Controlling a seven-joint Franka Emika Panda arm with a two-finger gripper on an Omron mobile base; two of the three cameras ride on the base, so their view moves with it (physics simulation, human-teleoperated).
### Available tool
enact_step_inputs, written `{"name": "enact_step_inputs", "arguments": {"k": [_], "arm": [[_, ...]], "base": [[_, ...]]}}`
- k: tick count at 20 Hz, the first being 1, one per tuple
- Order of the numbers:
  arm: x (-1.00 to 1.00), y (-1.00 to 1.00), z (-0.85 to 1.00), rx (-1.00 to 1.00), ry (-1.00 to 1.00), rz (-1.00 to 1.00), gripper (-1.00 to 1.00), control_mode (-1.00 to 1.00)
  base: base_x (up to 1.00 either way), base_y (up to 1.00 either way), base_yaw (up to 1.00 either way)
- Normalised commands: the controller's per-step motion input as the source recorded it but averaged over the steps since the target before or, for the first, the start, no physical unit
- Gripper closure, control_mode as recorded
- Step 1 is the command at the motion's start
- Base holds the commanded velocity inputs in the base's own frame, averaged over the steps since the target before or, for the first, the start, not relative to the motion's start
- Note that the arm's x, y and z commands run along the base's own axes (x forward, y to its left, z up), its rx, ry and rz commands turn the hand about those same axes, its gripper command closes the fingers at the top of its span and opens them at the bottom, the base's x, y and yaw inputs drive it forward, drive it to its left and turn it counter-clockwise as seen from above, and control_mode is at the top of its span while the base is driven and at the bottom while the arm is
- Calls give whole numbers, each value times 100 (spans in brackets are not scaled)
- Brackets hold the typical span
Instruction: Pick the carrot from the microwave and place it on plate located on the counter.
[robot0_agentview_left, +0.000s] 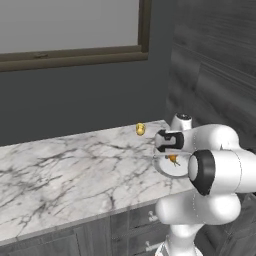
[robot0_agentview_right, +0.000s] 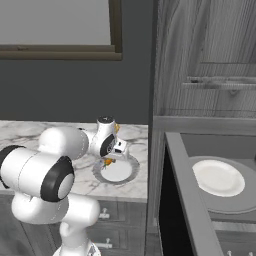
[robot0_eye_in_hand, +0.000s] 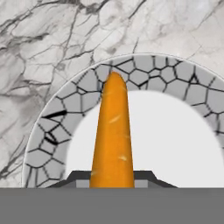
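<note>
Left of the plate (robot0_eye_in_hand: 48, 131) the marble counter (robot0_agentview_left: 60, 170) lies bare but for a small yellow lump (robot0_agentview_left: 140, 129) behind it; over the plate, the gripper (robot0_eye_in_hand: 112, 175) pinches the carrot (robot0_eye_in_hand: 113, 135), tip pointing down at the grey rim. Looks carried there for the drop, with the microwave (robot0_agentview_right: 200, 165) standing open to the plate's right

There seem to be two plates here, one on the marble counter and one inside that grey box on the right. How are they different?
The plate on the counter has a broad grey rim in a cracked-stone pattern round a white centre; the plate in the microwave is plain white all over. The gripper, shut on the carrot, hangs over the counter plate; nothing hangs over the microwave plate. The counter plate sits on veined marble, the microwave plate on a grey round tray. Both are round and lie flat.
</note>
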Motion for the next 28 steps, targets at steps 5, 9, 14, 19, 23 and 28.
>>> {"name": "enact_step_inputs", "arguments": {"k": [5, 9, 14, 19, 23, 28], "arm": [[-3, -14, -11, 0, -3, 0, 100, -100], [-10, -11, -7, 0, 0, 0, 100, -100], [-2, -2, -25, 0, 0, 0, 100, -100], [0, 0, -27, 0, 0, 0, 100, -100], [9, 0, -2, 0, 0, 0, -100, -100], [20, -2, 0, 0, 0, 0, -100, -100]], "base": [[0, 0, 0], [0, 0, 0], [0, 0, 0], [0, 0, 0], [0, 0, 0], [0, 0, 0]]}}
